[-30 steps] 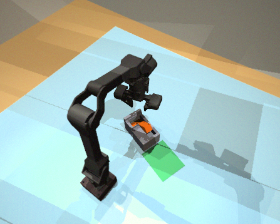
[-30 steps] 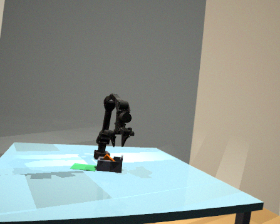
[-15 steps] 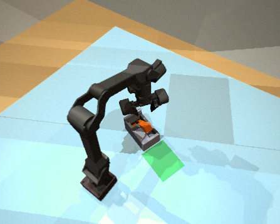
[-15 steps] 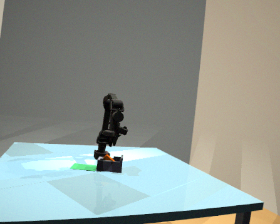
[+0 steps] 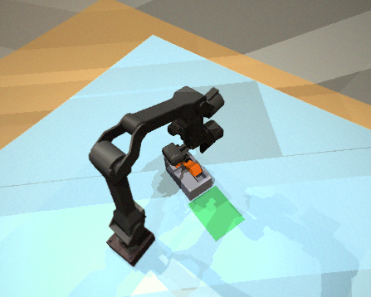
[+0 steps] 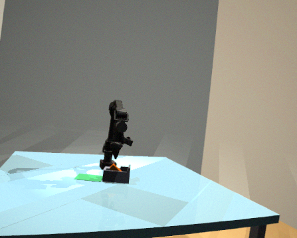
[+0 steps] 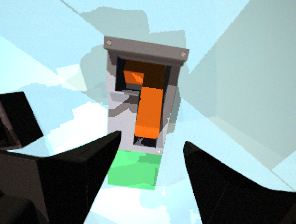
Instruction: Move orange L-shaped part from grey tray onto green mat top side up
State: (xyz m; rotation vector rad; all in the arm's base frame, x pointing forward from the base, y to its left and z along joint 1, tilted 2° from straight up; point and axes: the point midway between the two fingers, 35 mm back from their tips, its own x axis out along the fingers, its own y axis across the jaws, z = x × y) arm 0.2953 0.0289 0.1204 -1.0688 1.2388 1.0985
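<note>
We hover gripper (image 7: 147, 165) over tray (image 7: 145, 49), jaws apart, empty; part (image 7: 149, 102) in pocket, long end tipped up; we descend straight, straddle raised end, pinch squarely before lifting toward mat (image 7: 134, 170).

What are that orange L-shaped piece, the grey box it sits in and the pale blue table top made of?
The orange L-shaped part looks like matt plastic: flat, even colour, no glints. The grey tray could be painted metal or plastic; its rim shows small round marks at the corners, perhaps screws. The pale blue table top seems glassy or glossy laminate, since it carries faint reflections. None of this is certain.
</note>
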